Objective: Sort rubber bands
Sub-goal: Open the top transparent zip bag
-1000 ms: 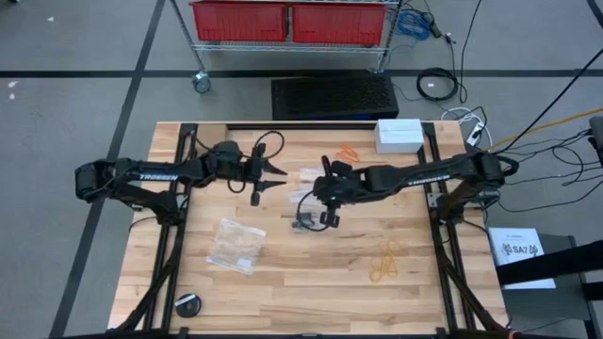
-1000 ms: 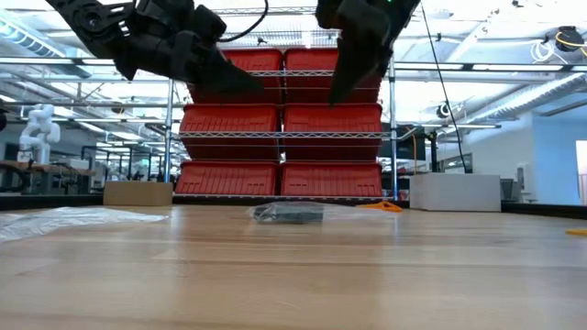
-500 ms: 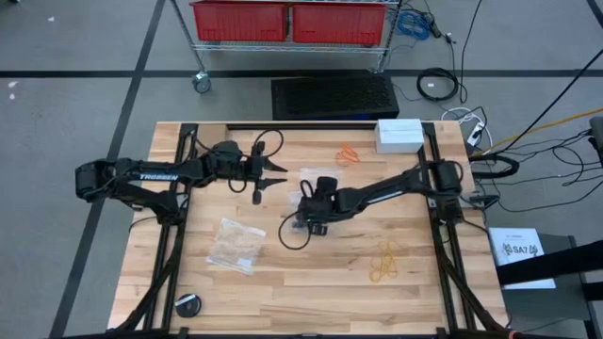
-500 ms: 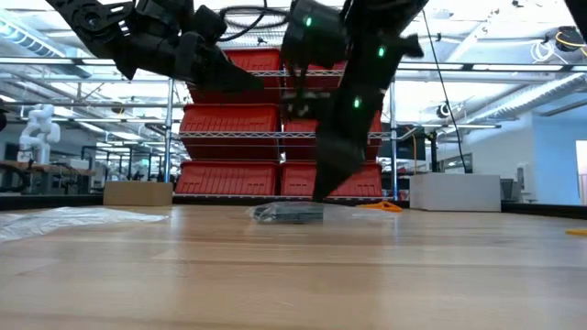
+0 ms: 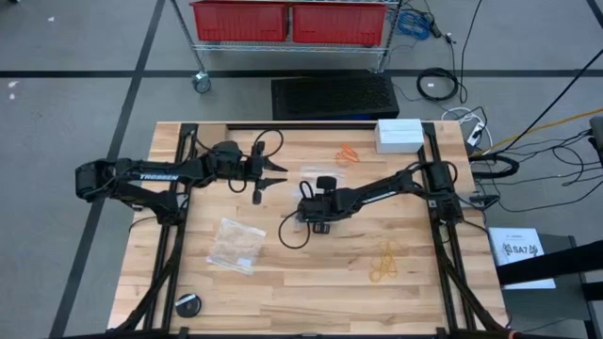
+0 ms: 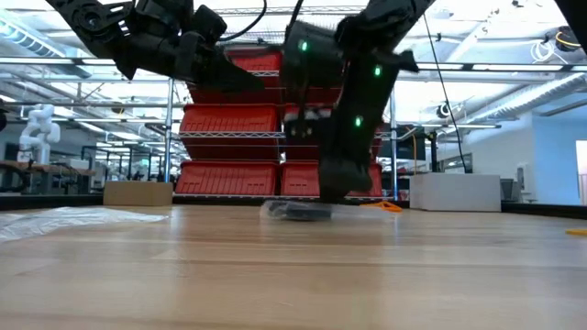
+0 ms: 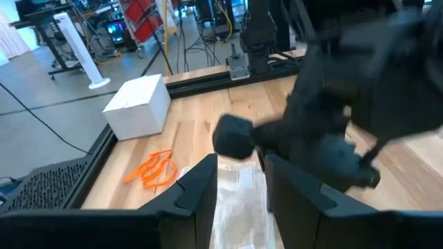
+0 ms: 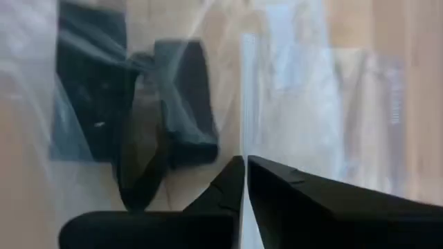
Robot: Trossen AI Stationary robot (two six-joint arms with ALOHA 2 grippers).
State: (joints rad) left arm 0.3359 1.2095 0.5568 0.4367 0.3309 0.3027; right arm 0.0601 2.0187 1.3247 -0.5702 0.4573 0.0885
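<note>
Rubber bands lie in separate colour groups on the wooden worktop (image 5: 283, 282): black rubber bands (image 8: 163, 104) sit bundled inside a clear plastic bag (image 8: 297, 90) near the middle, orange rubber bands (image 5: 348, 153) lie loose toward the far edge beside a white box (image 5: 399, 135), and pale yellow-tan rubber bands (image 5: 385, 263) lie loose on the near right part of the worktop. The right end effector (image 5: 311, 218) is down at the clear bag in the middle, its tips at the bag's plastic just beside the black bundle; in the right wrist view its two dark fingers (image 8: 291, 190) are pressed together with only a sliver of a gap, and whether they pinch the film between them I cannot tell. In the low view the right arm's wrist (image 6: 335, 119) stands steeply over the bag, which rests on the worktop. The left end effector (image 5: 275, 176) hovers above the worktop, to the left of the bag and apart from it, with its fingers (image 7: 190, 190) spread moderately apart and nothing between them. A second clear bag (image 5: 235, 244) with pale contents lies nearer the front left, and a small round black object (image 5: 187, 304) sits by the front left corner.
</note>
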